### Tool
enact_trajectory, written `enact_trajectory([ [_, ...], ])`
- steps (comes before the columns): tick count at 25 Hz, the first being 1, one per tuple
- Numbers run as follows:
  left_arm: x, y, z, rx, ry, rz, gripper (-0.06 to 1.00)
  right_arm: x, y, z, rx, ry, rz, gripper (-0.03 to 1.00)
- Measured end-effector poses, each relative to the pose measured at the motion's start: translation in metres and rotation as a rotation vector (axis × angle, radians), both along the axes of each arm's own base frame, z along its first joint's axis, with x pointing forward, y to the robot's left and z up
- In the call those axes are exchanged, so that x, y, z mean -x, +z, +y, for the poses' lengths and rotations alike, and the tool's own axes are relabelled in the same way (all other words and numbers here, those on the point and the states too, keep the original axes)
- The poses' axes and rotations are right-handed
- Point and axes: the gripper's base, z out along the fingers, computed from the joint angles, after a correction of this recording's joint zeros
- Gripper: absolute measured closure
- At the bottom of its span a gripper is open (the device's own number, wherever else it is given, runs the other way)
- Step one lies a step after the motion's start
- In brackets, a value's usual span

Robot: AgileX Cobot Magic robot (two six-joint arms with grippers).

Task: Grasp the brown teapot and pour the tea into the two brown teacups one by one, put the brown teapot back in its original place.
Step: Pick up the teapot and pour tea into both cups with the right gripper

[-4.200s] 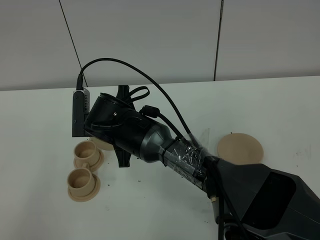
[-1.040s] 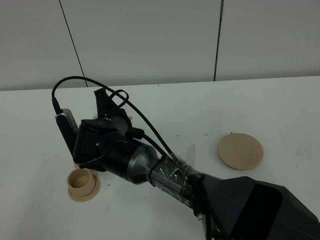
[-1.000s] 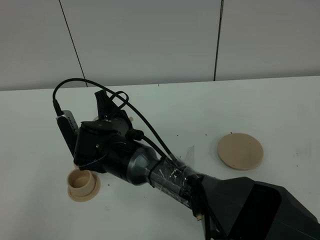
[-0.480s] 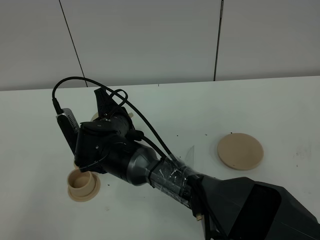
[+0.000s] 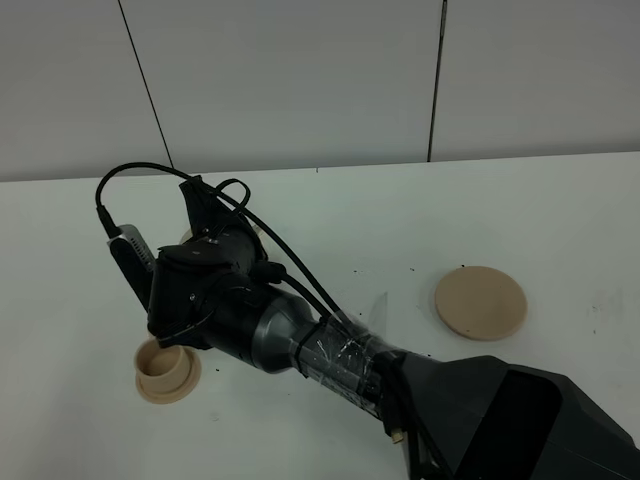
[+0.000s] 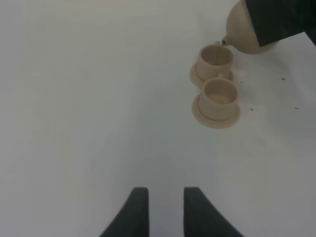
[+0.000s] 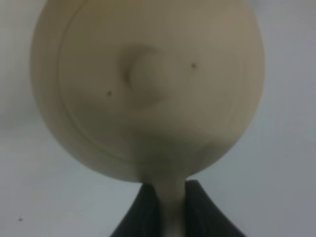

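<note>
Both right jaws clamp the handle [image 7: 173, 213] of the round, tan, knob-lidded teapot [image 7: 148, 89].

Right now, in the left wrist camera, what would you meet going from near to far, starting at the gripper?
left gripper → nearer teacup → farther teacup → brown teapot, its spout at the farther cup's rim

On the table [image 5: 560, 210], left side: front teacup [image 5: 163, 362] and rear teacup [image 6: 216, 55], each on a saucer [image 6: 216, 116], just beside each other. Teapot [image 6: 242, 34] above rear teacup. Disc [image 5: 480, 302] on table, well apart to the right.
</note>
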Motion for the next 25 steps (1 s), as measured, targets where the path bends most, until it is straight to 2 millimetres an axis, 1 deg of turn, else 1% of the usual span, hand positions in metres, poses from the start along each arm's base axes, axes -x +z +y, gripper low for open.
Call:
enact_trajectory([
  [10, 0.0000, 0.0000, 0.0000, 0.000, 0.000, 0.000, 0.70, 0.0036, 0.0026, 0.0055, 0.026, 0.047, -0.037, 0.87],
  [25, 0.0000, 0.0000, 0.0000, 0.000, 0.000, 0.000, 0.70, 0.0050, 0.0027, 0.0066, 0.084, 0.089, -0.043, 0.87],
])
